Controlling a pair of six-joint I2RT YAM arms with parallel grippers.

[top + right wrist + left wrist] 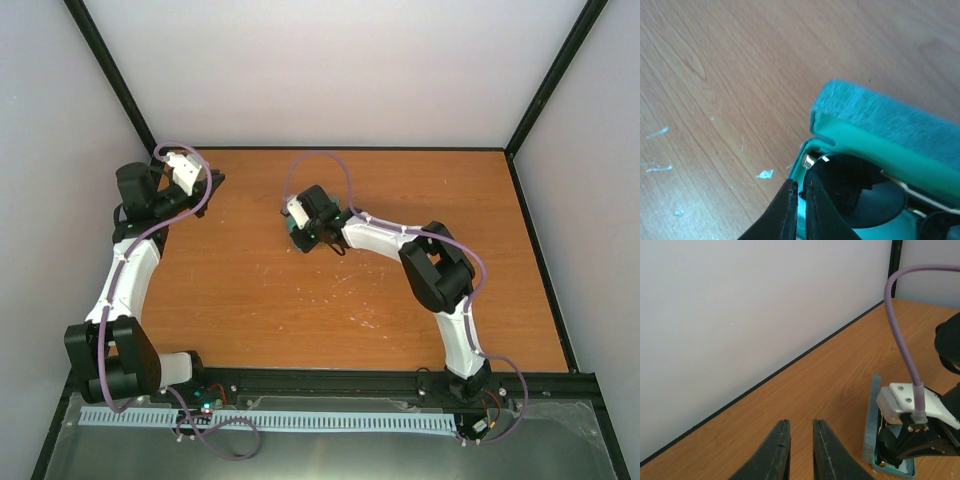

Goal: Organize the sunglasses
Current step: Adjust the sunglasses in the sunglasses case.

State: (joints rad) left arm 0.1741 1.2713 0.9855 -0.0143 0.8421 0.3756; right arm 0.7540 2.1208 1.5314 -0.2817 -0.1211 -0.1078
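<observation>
- Wood-grain orange surface (300, 310) faces you, flecked white, walled by pale panels with black posts.
- Your right gripper (800, 200), nearly closed, reaches into the open teal-lined case (880, 125) where the black sunglasses (850, 187) lie.
- Your left gripper (801, 440), barely parted, holds nothing.
- You can read no writing.

- Two robot arms are showing over the table: the left arm (125, 290) at the left side and the right arm (440, 280) at the right.
- Two grippers are showing, one per arm: the left gripper (801, 450) and the right gripper (800, 210).
- One case (880, 150) is lying open on the table, teal inside and blue-grey outside.
- One pair of sunglasses (855, 192) is sitting inside that case, dark lenses showing.
- One wooden table (300, 300) is carrying everything.
- Two purple cables are looping along the arms, one on the left (200, 190) and one on the right (330, 165).
</observation>
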